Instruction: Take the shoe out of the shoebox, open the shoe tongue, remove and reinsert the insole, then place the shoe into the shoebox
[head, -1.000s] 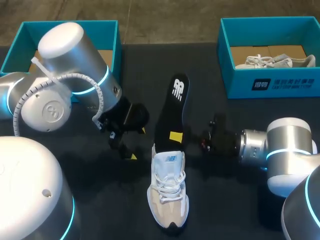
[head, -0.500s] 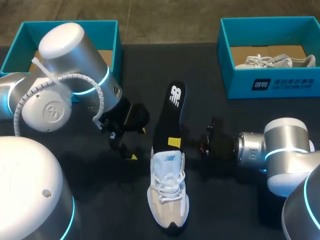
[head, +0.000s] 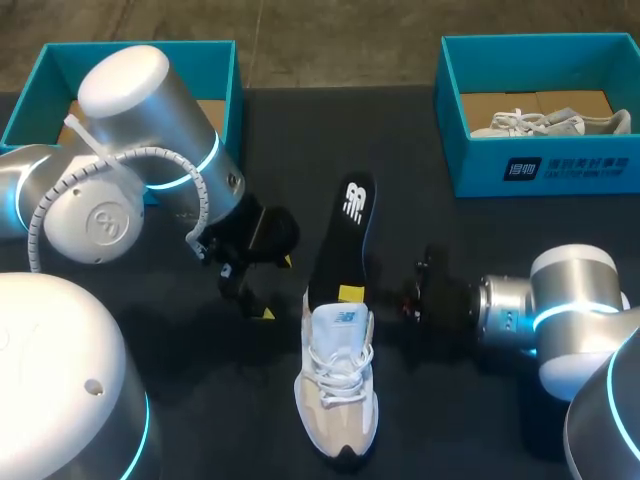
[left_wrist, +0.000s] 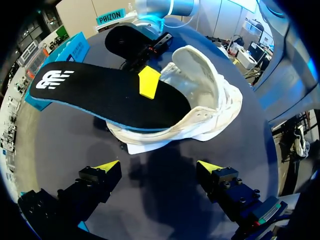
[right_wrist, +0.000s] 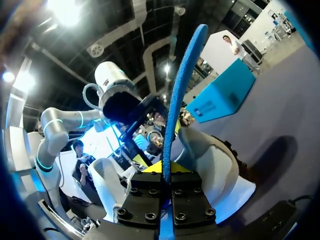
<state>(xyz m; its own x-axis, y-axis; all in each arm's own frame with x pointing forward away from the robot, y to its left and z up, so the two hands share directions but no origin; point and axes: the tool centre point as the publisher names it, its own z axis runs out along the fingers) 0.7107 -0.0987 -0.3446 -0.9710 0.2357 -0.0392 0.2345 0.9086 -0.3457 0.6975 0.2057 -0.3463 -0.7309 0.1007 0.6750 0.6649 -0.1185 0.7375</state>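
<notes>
Since 1.0 s ago: insole (head: 345, 235) has slid lower, front end deeper into the shoe (head: 337, 390); right gripper (head: 350, 293) has come down with it.

Right gripper: clamped on the insole just behind the shoe's collar. The right wrist view shows both fingers pressing the blue-edged sheet from two sides.

Insole: front inside the shoe, heel end sticking out past the shoe's heel, tilted.

Shoe: upright on the table (head: 400, 130), toe toward the robot.

Left gripper (head: 275, 288): beside the shoe's heel on its left, apart from it, fingers spread wide, nothing between them.

Shoebox (head: 540, 170): well beyond the shoe to its right, holding a second shoe (head: 550, 122). Another teal box (head: 232, 75) sits beyond the shoe to its left.
</notes>
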